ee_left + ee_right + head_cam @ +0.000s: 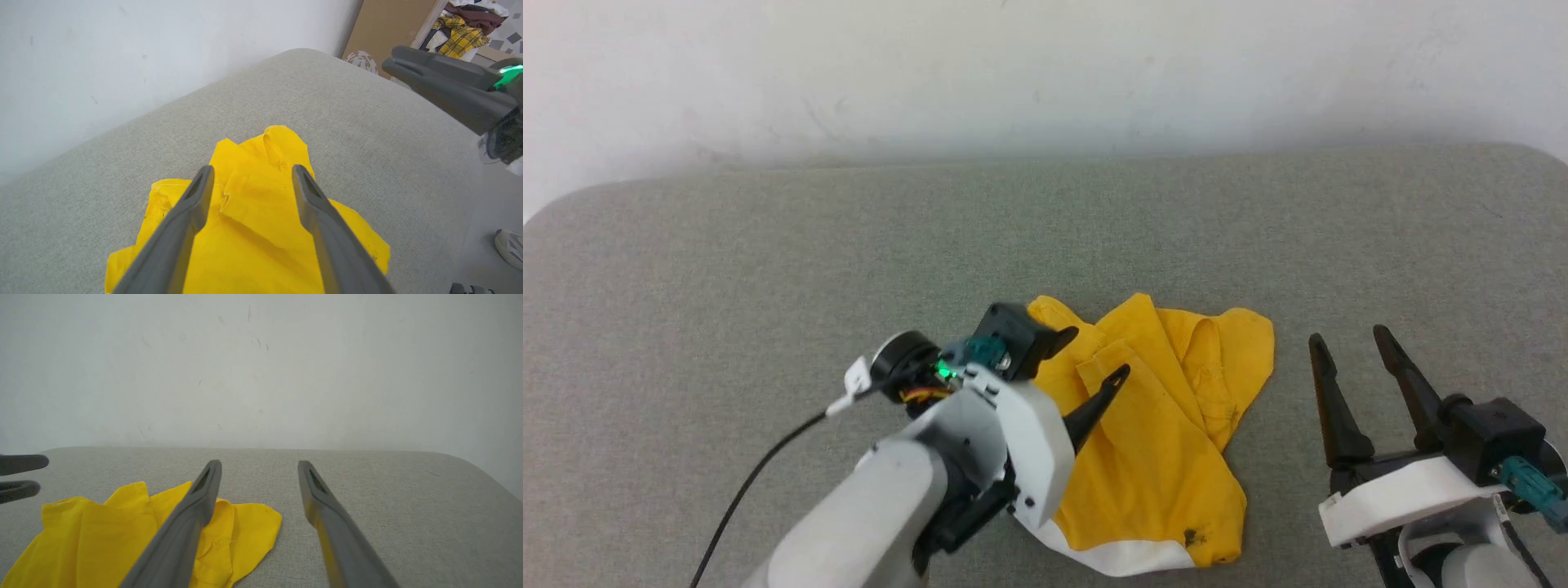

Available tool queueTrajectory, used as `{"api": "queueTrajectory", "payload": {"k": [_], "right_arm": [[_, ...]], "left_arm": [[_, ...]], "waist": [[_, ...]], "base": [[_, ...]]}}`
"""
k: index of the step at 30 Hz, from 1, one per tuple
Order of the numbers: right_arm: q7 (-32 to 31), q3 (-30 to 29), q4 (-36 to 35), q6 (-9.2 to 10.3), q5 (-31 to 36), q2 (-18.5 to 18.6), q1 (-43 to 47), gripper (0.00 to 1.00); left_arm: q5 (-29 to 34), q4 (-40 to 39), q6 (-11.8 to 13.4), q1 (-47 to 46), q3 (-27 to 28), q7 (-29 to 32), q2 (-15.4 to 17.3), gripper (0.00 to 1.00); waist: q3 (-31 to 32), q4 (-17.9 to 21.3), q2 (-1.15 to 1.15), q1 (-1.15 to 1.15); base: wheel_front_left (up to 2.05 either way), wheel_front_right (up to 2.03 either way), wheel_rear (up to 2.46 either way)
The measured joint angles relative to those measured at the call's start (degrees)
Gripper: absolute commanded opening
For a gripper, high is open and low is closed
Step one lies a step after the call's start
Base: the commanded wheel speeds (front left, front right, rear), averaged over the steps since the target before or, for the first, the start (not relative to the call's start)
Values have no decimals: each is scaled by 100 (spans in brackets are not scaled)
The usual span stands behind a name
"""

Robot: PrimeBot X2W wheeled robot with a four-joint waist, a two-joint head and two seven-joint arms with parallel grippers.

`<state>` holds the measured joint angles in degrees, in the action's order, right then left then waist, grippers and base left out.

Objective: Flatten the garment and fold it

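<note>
**Yellow T-shirt lies bunched between two open grippers**

A crumpled yellow T-shirt [1168,441] lies on a grey cushion [768,261], close to the robot and a little right of the middle of the head view. The left gripper [1097,354] hangs over the shirt's left far part, its two dark fingers spread wide and pointing across the fabric toward the right. The left wrist view looks at a slant between those fingers onto folded yellow cloth. Nothing is pinched between them, though whether the tips touch the cloth cannot be told.

The right gripper [1347,335] waits off the shirt's right side, over bare cushion and apart from the cloth. Its jaws are also wide and empty, with the fingers pointing away from the robot toward the pale wall [1013,65].

The shirt is not flat — layers overlap and a folded flap lies across the middle. In the head view its long axis runs from the far edge toward the robot. The far end shows rumpled lobes of fabric. The near end shows a white patch [1127,557] along the hem and dark specks [1194,536] just beside it.

A pale shoe [508,247] stands on the floor beyond the cushion's edge in the left wrist view.
</note>
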<state>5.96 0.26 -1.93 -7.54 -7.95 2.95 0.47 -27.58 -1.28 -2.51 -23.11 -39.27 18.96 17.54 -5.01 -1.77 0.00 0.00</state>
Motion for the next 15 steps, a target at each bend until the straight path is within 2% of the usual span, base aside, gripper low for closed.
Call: {"api": "queueTrajectory", "payload": {"k": [4, 10, 11, 12, 13, 15], "right_arm": [[-18, 82, -14, 0, 0, 0, -54, 100], [-8, 155, 64, 0, -13, -2, -138, 100], [14, 153, 81, 0, -21, -1, -139, 100], [16, 149, 97, 0, -29, -1, -138, 100], [22, 138, 112, 0, -38, -1, -138, 100], [43, 96, 127, 0, -47, 0, -137, 100]], "left_arm": [[-287, 720, -249, -586, -109, 520, -151, 100], [-511, 1984, -393, -1113, -377, 1022, -342, 100], [-519, 2150, -401, -1144, -425, 1083, -333, 91], [-519, 2282, -402, -1157, -466, 1115, -323, 42], [-519, 2386, -402, -1159, -489, 1126, -315, 0], [-520, 2468, -409, -1160, -514, 1046, -296, 0]], "waist": [[-128, 28, 0, 0], [-303, 206, 0, 1], [-318, 248, 0, 1], [-331, 288, 0, 1], [-340, 327, 0, 1], [-346, 389, 0, 1]], "base": [[0, 0, 0], [0, 0, 0], [0, 0, 0], [0, 0, 0], [0, 0, 0], [0, 0, 0]]}}
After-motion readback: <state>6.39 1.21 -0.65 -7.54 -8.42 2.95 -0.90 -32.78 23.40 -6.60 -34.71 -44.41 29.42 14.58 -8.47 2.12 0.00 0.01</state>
